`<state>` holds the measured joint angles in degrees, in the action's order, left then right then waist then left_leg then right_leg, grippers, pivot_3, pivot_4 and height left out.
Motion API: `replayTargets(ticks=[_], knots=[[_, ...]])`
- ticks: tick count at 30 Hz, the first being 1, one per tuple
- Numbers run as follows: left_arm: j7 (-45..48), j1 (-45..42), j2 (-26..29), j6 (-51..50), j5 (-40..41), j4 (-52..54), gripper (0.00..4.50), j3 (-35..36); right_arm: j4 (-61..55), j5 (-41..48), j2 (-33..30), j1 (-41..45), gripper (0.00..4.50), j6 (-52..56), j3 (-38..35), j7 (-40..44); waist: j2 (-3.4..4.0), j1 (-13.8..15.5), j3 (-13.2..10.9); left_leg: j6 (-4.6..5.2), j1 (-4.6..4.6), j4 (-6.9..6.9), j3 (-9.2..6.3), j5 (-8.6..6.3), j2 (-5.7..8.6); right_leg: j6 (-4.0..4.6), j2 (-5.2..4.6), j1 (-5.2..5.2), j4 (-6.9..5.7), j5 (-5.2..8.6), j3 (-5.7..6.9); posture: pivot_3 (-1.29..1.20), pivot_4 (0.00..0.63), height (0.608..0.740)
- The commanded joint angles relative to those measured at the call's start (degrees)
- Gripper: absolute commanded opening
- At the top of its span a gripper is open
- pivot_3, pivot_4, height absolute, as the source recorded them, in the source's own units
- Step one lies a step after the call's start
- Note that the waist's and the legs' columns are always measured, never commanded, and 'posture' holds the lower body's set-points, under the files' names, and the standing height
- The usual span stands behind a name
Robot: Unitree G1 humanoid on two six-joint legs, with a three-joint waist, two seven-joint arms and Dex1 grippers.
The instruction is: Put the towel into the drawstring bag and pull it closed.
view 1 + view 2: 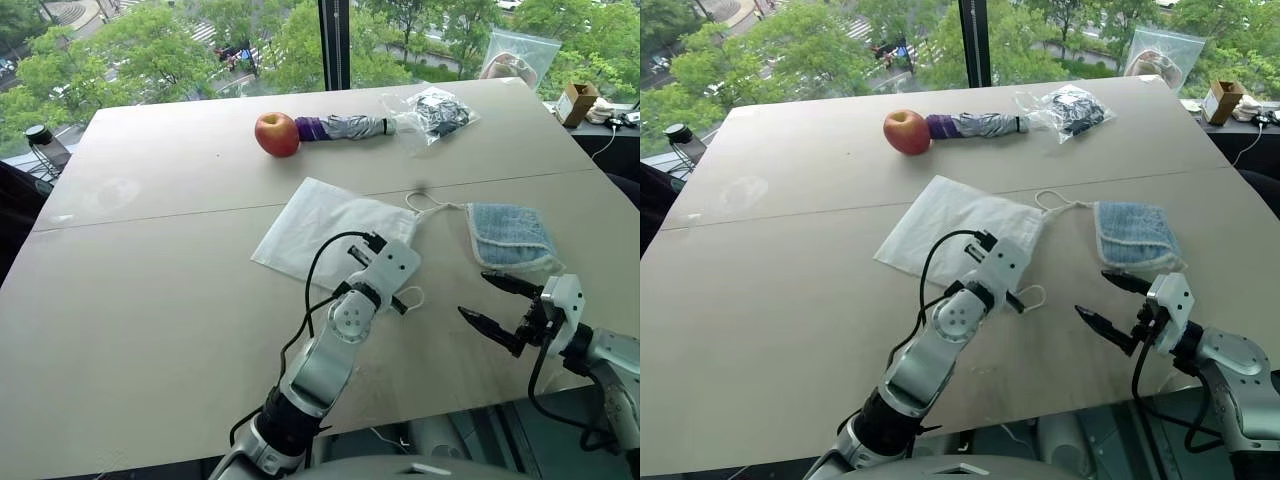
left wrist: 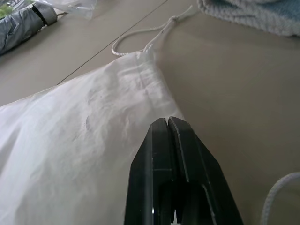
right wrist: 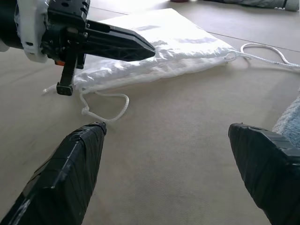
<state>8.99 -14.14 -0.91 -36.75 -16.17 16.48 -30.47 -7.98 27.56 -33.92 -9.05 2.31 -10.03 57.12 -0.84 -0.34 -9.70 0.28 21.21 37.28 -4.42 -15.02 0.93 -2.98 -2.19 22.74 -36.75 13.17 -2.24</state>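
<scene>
Plainly unlabelled drawstring bag (image 1: 325,228), left end effector (image 2: 168,123) pressed together above it, right end effector (image 1: 490,301) spread

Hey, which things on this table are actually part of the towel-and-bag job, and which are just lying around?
Part of the job:
- towel, flat on the table
- drawstring bag, flat, cord loops at its end
- left gripper, shut over the bag's edge
- right gripper, open, near the towel

Just lying about:
- apple
- folded umbrella
- clear bag of dark items
</scene>
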Motion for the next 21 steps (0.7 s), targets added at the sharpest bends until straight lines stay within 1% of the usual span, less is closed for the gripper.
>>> replayTargets(ticks=[1,2,3,4,5,9,17,21], knots=[[0.77,0.69,-2.15,0.31,2.33,3.56,0.83,0.9,-1.17,0.31,-0.1,-0.09,4.5,-0.68,-1.24,-0.3,0.0,-0.02,0.0,0.0,0.01,0.01,0.0,0.0,0.0,-0.01,0.0,0.0,0.0,0.0,0.0,0.0,0.15,0.74],[0.89,0.46,-2.12,0.15,2.42,2.82,1.45,0.85,-1.25,0.32,-0.08,-0.16,4.5,-0.66,-1.25,-0.38,0.0,-0.03,0.0,0.0,0.0,0.0,0.01,0.0,0.01,-0.07,0.0,0.0,0.0,0.04,0.0,0.0,0.15,0.74],[0.73,-0.05,-2.15,0.13,2.28,1.68,1.67,0.75,-1.31,0.36,-0.08,-0.27,4.5,-0.63,-1.31,-0.42,0.0,-0.05,0.0,0.0,-0.01,0.0,0.01,0.0,0.01,-0.11,0.01,0.0,0.0,0.07,0.0,0.0,0.15,0.74],[0.7,-0.58,-2.18,-0.47,2.11,0.79,2.24,0.7,-1.38,0.35,-0.1,-0.41,4.5,-0.65,-1.33,-0.43,0.0,-0.05,0.0,0.0,-0.01,0.0,0.01,0.0,0.01,-0.15,0.03,0.0,0.0,0.09,0.02,0.0,0.15,0.74],[0.69,-1.15,-2.09,-1.08,1.73,0.08,2.45,0.48,-1.43,0.34,-0.14,-0.51,4.5,-0.65,-1.36,-0.42,0.0,-0.04,0.0,0.0,0.0,0.01,0.01,0.0,0.01,-0.15,0.03,0.0,0.0,0.09,0.03,0.0,0.15,0.74],[-0.53,-2.86,-2.0,-4.27,-1.04,-0.77,2.45,-0.94,-1.6,0.61,-0.53,-0.93,4.5,-0.52,-1.91,-0.28,0.0,-0.04,0.0,0.0,0.01,0.04,0.02,0.0,0.04,-0.15,0.03,0.0,-0.01,0.09,0.03,0.0,0.15,0.74],[-0.71,-5.45,-3.02,-11.51,-2.34,-3.66,2.45,-1.79,-2.23,0.57,-0.7,-1.41,4.5,-0.32,-1.68,-0.25,0.0,-0.11,0.0,0.0,0.01,0.04,0.0,0.0,0.09,-0.15,0.03,0.0,-0.01,0.09,0.05,0.0,0.15,0.74],[-1.01,-6.08,-2.35,-14.32,-4.0,-3.5,2.45,-3.1,-1.71,0.58,-0.94,-0.72,4.5,-0.23,-1.53,0.15,0.0,-0.13,0.0,0.0,0.01,0.04,0.0,0.0,0.09,-0.16,0.03,0.0,-0.02,0.09,0.05,0.0,0.15,0.74]])
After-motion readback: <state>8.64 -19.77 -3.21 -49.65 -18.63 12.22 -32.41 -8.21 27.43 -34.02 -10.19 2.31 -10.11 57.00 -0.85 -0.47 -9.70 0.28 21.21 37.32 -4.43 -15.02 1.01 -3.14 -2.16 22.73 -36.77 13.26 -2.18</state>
